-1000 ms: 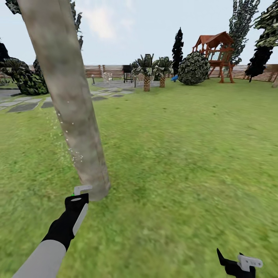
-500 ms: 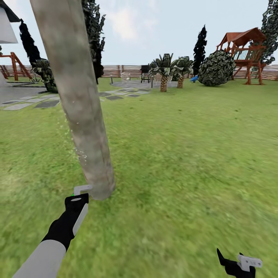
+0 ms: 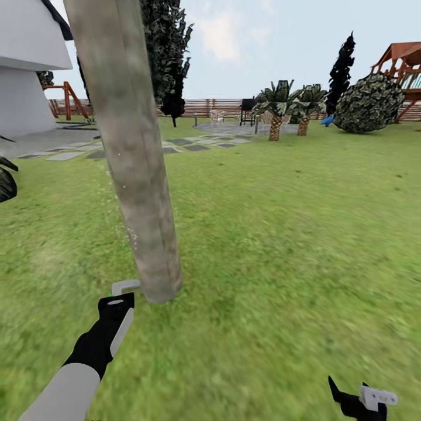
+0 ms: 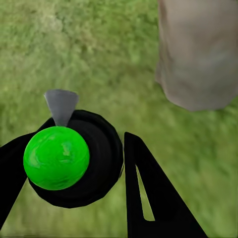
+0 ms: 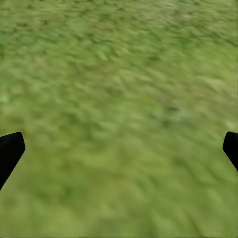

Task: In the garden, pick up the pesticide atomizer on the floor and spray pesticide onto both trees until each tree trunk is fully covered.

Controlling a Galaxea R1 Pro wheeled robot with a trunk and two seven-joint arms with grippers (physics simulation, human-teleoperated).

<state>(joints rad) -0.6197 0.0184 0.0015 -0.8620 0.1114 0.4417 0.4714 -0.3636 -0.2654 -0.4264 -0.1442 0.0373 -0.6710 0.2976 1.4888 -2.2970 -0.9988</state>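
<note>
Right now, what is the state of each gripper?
Left gripper: shut on the pesticide atomizer.
Right gripper: open, holding nothing, over grass.

palms (image 3: 275, 108) and round bush (image 3: 369, 103) far back, red playset (image 3: 403, 61) just behind the bush. dark grill (image 3: 248, 110) near the palms. red swing frame (image 3: 65, 98) far left.

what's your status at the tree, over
Left pincer shut on atomizer, aimed at trunk base. Right pincer open over grass. Few pesticide specks on bark. Path clear.
</note>
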